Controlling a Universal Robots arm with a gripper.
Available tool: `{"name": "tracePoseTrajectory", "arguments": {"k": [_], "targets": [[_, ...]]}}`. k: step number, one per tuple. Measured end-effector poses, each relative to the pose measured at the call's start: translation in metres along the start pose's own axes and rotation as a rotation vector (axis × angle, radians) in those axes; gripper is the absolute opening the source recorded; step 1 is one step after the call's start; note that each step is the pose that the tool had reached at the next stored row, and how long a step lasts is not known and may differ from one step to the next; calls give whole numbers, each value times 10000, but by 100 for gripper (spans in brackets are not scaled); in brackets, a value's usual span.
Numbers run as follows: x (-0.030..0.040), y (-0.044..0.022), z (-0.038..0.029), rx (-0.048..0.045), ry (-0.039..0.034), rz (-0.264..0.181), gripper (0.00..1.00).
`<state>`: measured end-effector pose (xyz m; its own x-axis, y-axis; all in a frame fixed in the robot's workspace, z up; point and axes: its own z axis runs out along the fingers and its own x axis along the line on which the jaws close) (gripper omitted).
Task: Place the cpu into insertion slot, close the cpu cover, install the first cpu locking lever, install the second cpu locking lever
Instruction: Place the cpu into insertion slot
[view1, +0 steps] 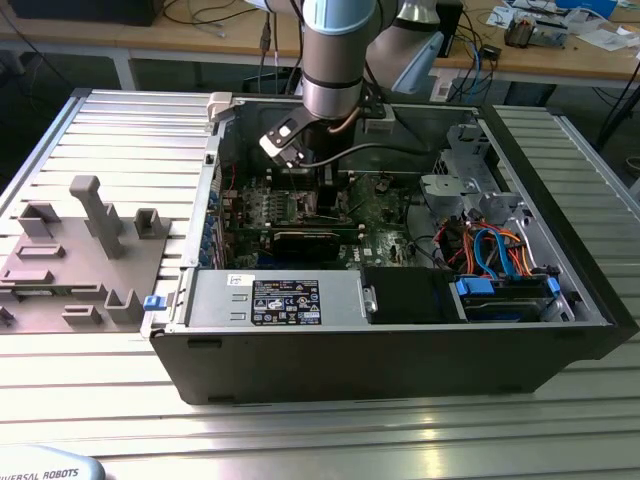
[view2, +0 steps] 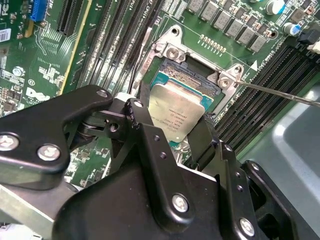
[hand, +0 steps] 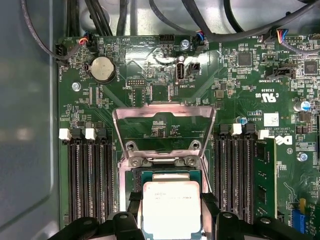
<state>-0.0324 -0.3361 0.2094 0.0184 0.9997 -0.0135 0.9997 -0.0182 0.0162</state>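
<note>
**Progress.** My gripper (view2: 172, 127) is closed on the chip (view2: 177, 112), one finger against each of two opposite edges. In both wrist views the chip (hand: 171, 210) hangs over the socket (hand: 170, 176) but sits off its centre. A strip of the socket's dark contact field (view2: 192, 75) is exposed beyond the chip's far edge. I judge the chip not yet seated, though I cannot tell whether its near edge already touches the socket frame.

The cover (hand: 164, 120) is swung up on its hinge, and bare green board shows through its window. It is not closed. One thin wire lever (view2: 280, 93) juts away from the socket corner, unlatched. I cannot make out the second lever with confidence. Of the four steps, I judge the first to be under way and the other three not begun.

**Surface.** The board lies flat inside an open computer case (view1: 400, 350). Long memory slots (hand: 90, 185) run close on both sides of the socket, and a memory stick (hand: 265, 175) stands in one slot just beyond them. A coin battery (hand: 102, 68) sits well clear of the socket, past the raised cover.

**Room.** The case rests on a ribbed metal table (view1: 100, 400). A grey parts holder (view1: 80, 250) lies on the exterior view's left. My arm (view1: 335, 60) reaches down into the case from above. Behind it is a wooden bench (view1: 560, 55) strewn with cables and papers.
</note>
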Motion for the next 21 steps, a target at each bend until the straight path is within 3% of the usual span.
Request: {"name": "tracePoseTrajectory", "arguments": {"k": [4, 21], "targets": [[34, -10, 4, 1, -1, -2, 55], [35, -34, 116, 4, -6, -2, 55]]}}
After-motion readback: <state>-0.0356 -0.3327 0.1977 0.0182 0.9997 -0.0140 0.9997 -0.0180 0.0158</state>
